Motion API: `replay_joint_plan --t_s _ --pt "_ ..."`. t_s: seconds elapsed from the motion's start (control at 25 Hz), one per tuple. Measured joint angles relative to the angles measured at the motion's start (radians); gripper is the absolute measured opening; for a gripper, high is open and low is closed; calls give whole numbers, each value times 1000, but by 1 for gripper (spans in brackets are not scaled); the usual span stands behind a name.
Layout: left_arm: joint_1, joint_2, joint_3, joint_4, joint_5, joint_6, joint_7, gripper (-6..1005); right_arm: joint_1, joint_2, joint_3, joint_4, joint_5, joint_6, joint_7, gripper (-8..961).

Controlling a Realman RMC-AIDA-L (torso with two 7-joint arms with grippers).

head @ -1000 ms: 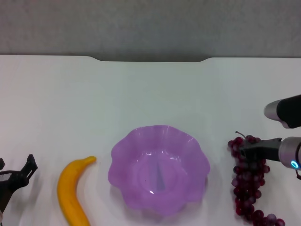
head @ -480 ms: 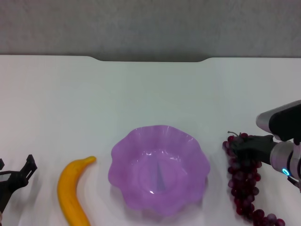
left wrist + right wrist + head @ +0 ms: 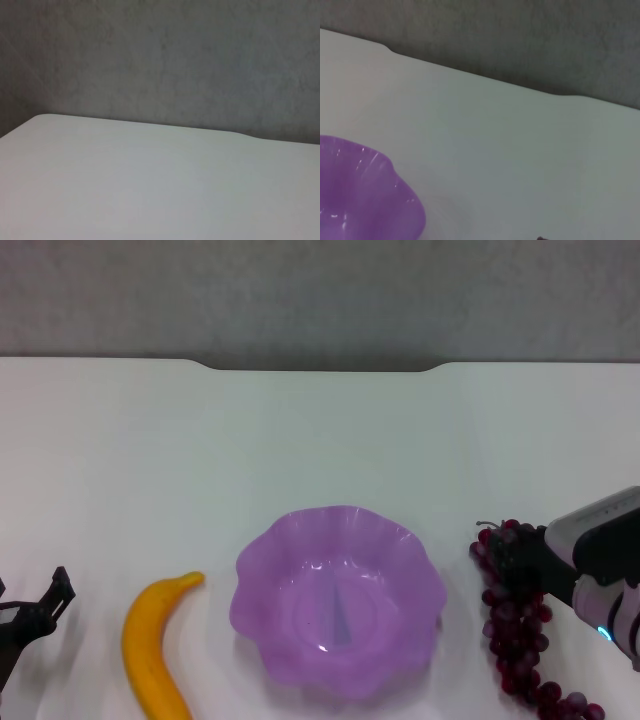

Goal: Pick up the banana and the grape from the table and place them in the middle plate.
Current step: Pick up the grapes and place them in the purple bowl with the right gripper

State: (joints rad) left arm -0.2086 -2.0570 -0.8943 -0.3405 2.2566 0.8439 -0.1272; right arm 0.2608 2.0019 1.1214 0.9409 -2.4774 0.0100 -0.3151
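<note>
The white table (image 3: 320,430) carries the purple scalloped plate (image 3: 337,598) at centre, the grape bunch (image 3: 520,625) at its 3 o'clock and the banana (image 3: 152,645) at 9 o'clock. The right gripper (image 3: 520,560) sits on the bunch's upper end; whether it has closed, I cannot tell. Best to grip near the stem and lift clear of the rim. The left gripper (image 3: 35,615) waits open, beyond the banana.

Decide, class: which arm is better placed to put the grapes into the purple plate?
The right. Its gripper is at the top of the grape, right of the middle plate; the left gripper sits beyond the banana.
</note>
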Motion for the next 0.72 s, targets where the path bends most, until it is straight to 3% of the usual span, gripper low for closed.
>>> replay_joint_plan --t_s 0.36,0.72 --pt "1 0 0 0 0 1 0 881 -3 1 -114 -117 0 -259 -5 277" --pt "3 1 0 0 -8 2 0 881 -7 1 -193 -171 0 -428 -6 276"
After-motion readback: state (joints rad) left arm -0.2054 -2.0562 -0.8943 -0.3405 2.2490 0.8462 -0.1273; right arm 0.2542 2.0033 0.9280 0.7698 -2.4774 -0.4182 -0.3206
